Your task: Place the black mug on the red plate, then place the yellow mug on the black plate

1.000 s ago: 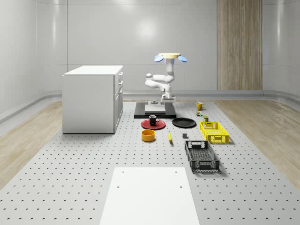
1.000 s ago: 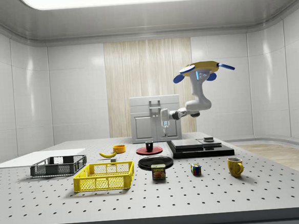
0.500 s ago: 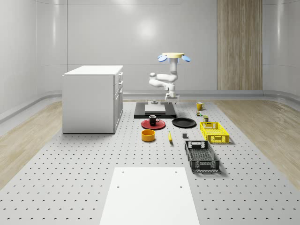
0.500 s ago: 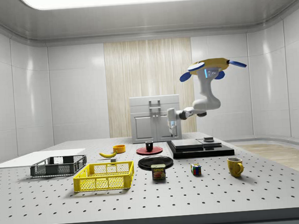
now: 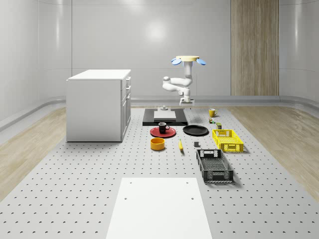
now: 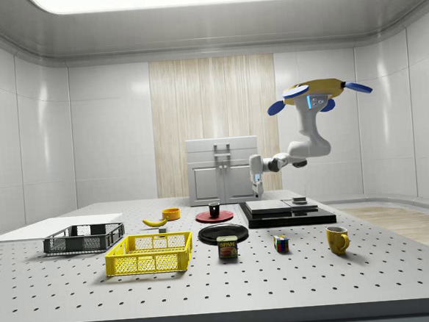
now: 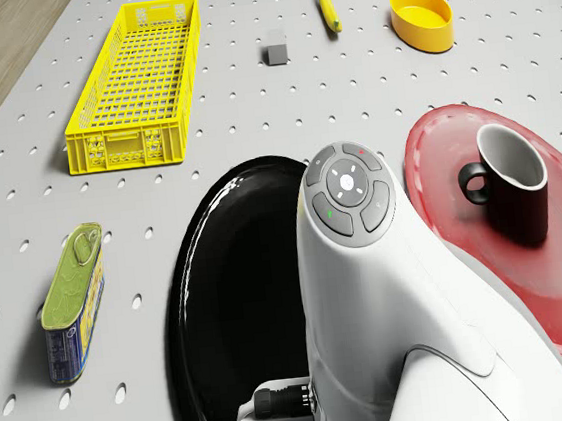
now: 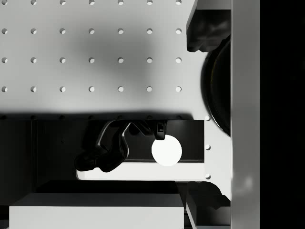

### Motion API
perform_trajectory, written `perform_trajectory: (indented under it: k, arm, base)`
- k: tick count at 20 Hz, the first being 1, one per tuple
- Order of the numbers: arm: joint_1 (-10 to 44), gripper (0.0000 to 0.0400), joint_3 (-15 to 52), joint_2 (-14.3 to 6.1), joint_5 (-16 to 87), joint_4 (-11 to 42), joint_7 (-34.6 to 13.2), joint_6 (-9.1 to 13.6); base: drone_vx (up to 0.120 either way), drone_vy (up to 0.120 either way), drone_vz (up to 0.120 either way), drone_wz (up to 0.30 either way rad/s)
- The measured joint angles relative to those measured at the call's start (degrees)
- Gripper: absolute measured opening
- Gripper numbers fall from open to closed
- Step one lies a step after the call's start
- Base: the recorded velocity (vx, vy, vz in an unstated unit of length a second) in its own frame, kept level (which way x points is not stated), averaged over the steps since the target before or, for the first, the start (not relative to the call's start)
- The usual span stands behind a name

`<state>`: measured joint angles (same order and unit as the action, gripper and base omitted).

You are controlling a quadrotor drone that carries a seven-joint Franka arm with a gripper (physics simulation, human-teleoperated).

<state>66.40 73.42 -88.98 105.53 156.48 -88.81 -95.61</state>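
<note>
Going left to right, whole-scene view.
- Centre frame: glossy black ceramic mug [image 5: 162,127] stands upright on the flat red plate [image 5: 155,132]. First half of the task looks done, which would explain the arm being clear of it.
- Just right of that: round glossy black plate [image 5: 195,130] lies bare on the perforated white table [image 5: 75,164], beside the red plate and not touching it. It's the open target for step two.
- Above it, upper centre: the drone [image 5: 186,60] hovers over the far end of the table. The white arm folds down so the gripper [image 5: 185,102] hangs over the right end of the flat black slab [image 5: 164,119].
- Right of the gripper: small yellow ceramic mug [image 5: 212,113] stands upright on the table, behind the black plate and well apart from it. Nothing is touching it.
- Lower right: yellow mesh plastic crate [image 5: 228,140], off the working line.

Side view: the gripper points straight down above the slab's left edge, off the surface. The yellow mug is lower right, handle towards the frame's right.

Pincer: can't tell how wide it's set from any view. I see nothing carried in it and it touches nothing. My read is that it's repositioning towards the yellow mug, with the approach and descent still to do.
</note>
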Motion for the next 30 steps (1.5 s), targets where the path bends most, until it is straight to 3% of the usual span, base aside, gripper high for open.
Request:
perform_trajectory:
  k: [11,18,26,30]
  arm:
    - [0.10,0.0400,0.01,-0.32,-0.13,-0.02,-0.07,-0.30]
    - [0.15,0.0400,0.02,-0.49,-0.21,-0.02,-0.11,-0.45]
    - [0.20,0.0400,0.02,-0.66,-0.28,-0.03,-0.14,-0.61]
    - [0.23,0.0400,0.02,-0.73,-0.31,-0.04,-0.16,-0.68]
  base:
    - [-0.116,0.120,0.000,0.000]
    - [-0.006,0.120,0.000,0.000]
    - [-0.120,0.120,0.000,0.000]
    - [-0.030,0.120,0.000,0.000]
